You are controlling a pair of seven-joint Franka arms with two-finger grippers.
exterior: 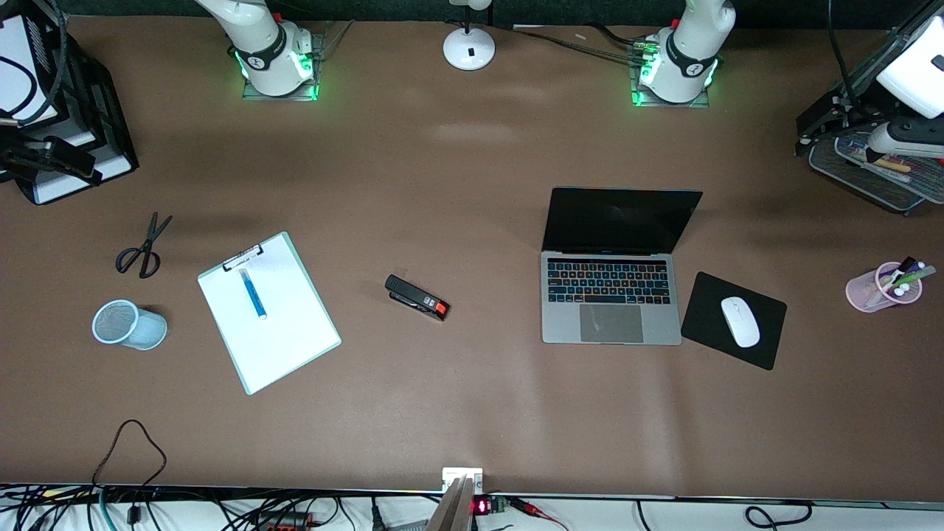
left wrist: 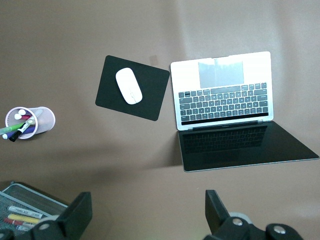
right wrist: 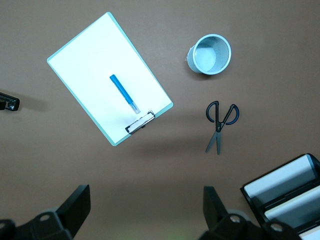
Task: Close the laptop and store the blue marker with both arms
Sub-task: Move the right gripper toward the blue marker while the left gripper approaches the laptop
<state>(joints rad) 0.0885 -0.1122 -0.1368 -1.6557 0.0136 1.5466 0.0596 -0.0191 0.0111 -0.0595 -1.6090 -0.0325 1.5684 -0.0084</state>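
The laptop (exterior: 611, 295) stands open on the table toward the left arm's end, black screen raised; it also shows in the left wrist view (left wrist: 225, 95). The blue marker (exterior: 253, 293) lies on a white clipboard (exterior: 284, 343) toward the right arm's end, and shows in the right wrist view (right wrist: 122, 92). My left gripper (left wrist: 147, 215) is open and empty, high over bare table beside the laptop's screen. My right gripper (right wrist: 145, 210) is open and empty, high over bare table beside the clipboard's clip end. Both grippers show in the front view.
A light-blue mesh cup (exterior: 129, 324) lies by the clipboard, scissors (exterior: 144, 247) beside it. A black stapler (exterior: 417, 297) lies mid-table. A mouse (exterior: 740, 321) sits on a black pad (exterior: 708, 295). A pink pen cup (exterior: 883, 287), wire-mesh tray (exterior: 877, 177) and black file tray (exterior: 74, 110) stand at the ends.
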